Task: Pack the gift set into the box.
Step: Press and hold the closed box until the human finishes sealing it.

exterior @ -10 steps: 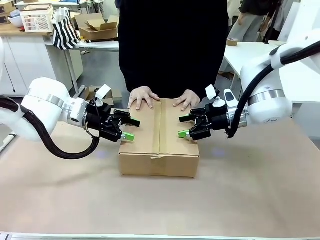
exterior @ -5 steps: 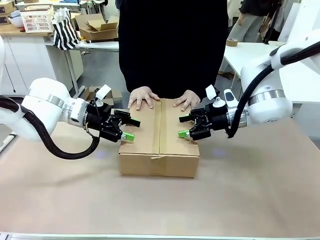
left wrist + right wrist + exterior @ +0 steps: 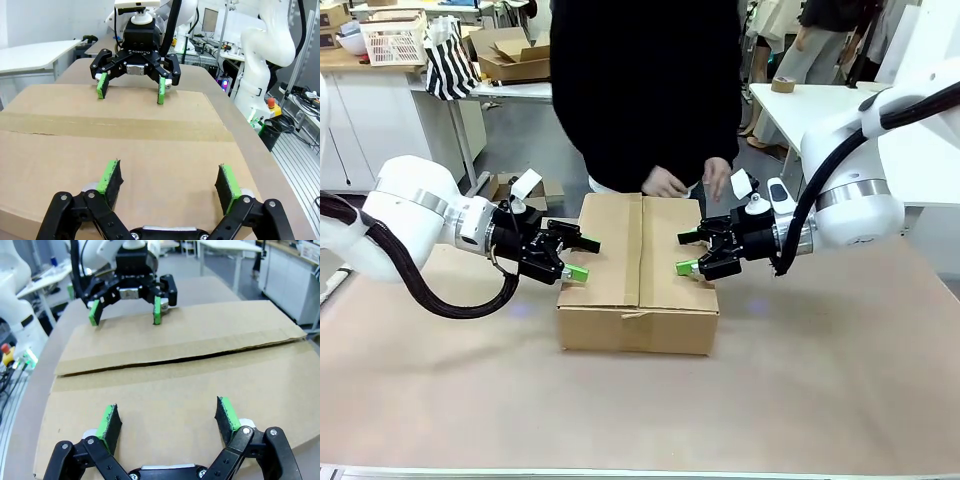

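The box (image 3: 638, 270) sits in the middle of the table with its top flaps down, a narrow gap along the centre seam (image 3: 170, 358) and a brown tape strip (image 3: 100, 126) across the top. My left gripper (image 3: 582, 258) is open over the box's left flap, its green pads (image 3: 111, 179) just above the cardboard. My right gripper (image 3: 688, 252) is open over the right flap, with its pads (image 3: 226, 415) spread wide. The person's hands (image 3: 688, 181) hover just behind the box's far edge, off the cardboard. The gift set is hidden.
Brown paper covers the table (image 3: 640, 410). A person in black stands at the far side. Behind are a smaller open cardboard box (image 3: 515, 52), a striped bag (image 3: 450, 65), a white basket (image 3: 395, 40) and a side table with a tape roll (image 3: 783, 84).
The person's hands have lifted off the box's far edge and drawn together toward the right. Both arms and the box have stayed still.
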Robot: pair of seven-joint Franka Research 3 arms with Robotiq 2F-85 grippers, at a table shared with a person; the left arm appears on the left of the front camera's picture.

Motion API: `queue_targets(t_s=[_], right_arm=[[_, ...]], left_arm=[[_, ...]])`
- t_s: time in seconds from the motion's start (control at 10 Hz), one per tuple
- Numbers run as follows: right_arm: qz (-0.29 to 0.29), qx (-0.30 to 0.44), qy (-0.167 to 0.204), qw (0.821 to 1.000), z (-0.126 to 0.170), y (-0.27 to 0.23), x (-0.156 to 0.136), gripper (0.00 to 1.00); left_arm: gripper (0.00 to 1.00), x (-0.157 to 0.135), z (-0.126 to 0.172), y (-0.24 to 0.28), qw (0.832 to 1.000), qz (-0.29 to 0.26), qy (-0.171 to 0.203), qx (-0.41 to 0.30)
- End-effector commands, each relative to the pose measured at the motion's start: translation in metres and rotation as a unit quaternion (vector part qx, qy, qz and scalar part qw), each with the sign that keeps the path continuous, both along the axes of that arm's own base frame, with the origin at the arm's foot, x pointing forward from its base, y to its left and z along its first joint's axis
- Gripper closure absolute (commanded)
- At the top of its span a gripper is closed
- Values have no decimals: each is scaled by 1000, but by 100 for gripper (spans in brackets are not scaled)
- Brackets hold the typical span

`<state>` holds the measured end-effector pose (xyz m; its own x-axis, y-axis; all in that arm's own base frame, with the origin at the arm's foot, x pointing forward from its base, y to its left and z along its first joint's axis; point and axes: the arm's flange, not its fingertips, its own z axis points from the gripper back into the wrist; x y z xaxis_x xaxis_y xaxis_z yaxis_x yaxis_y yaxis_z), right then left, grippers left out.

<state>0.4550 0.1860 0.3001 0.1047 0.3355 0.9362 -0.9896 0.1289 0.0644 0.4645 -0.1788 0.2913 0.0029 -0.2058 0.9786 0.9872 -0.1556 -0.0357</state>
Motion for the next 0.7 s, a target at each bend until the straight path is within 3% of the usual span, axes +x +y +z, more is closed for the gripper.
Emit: queue_targets(t_s=[0.0, 0.6], right_arm=[[-2, -3, 1, 1000, -2, 0, -1, 0], [-2, -3, 1, 1000, -2, 0, -1, 0]], left_arm=[[0, -1, 1, 0, 1000, -4, -5, -4], [0, -1, 1, 0, 1000, -4, -5, -4]])
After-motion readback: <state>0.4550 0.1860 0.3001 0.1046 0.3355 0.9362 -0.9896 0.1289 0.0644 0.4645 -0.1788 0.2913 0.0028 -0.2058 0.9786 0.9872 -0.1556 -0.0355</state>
